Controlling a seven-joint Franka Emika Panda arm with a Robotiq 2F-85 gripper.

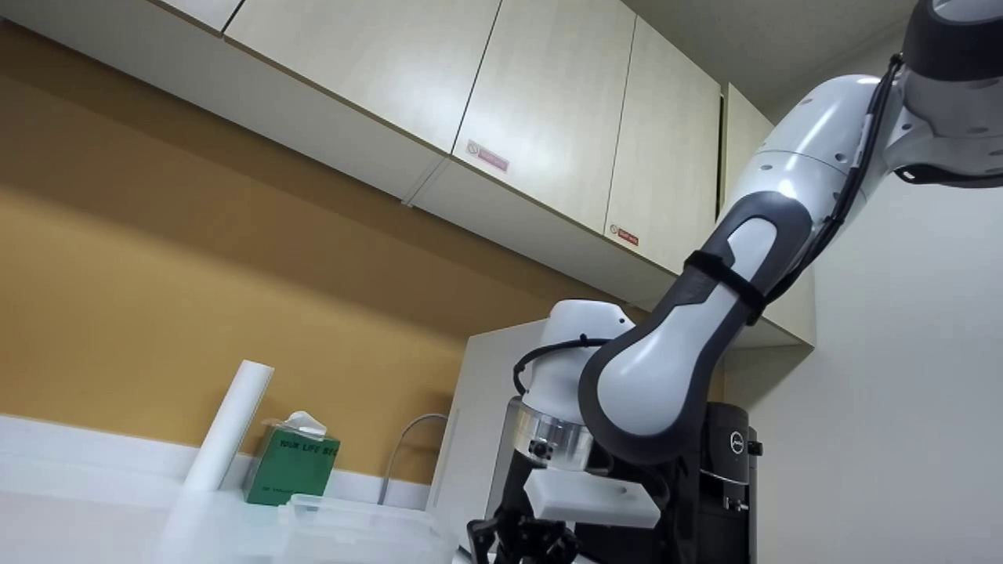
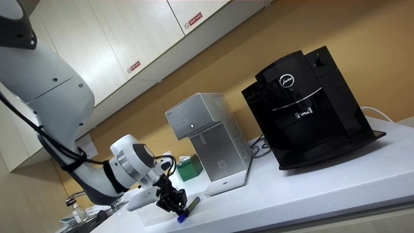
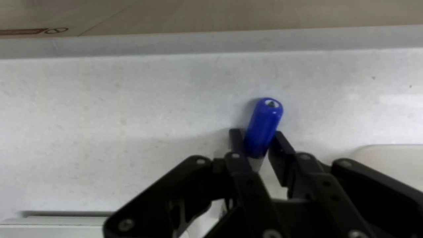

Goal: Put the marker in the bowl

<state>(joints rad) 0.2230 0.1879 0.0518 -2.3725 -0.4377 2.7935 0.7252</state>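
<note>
In the wrist view my gripper (image 3: 256, 138) hid much of the marker (image 3: 263, 124) from me; in an exterior view, the frame's edge cropped the translucent plastic container (image 1: 356, 535) at seven o'clock.

Glossy plastic marker (image 3: 263, 128), smooth counter (image 3: 132, 115)

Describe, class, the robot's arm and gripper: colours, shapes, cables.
The white, rounded arm has dark grey trim and a silvery ring. Black cables run along it; black straps wrap round it. The gripper is black, with jointed links and slim fingers.
</note>
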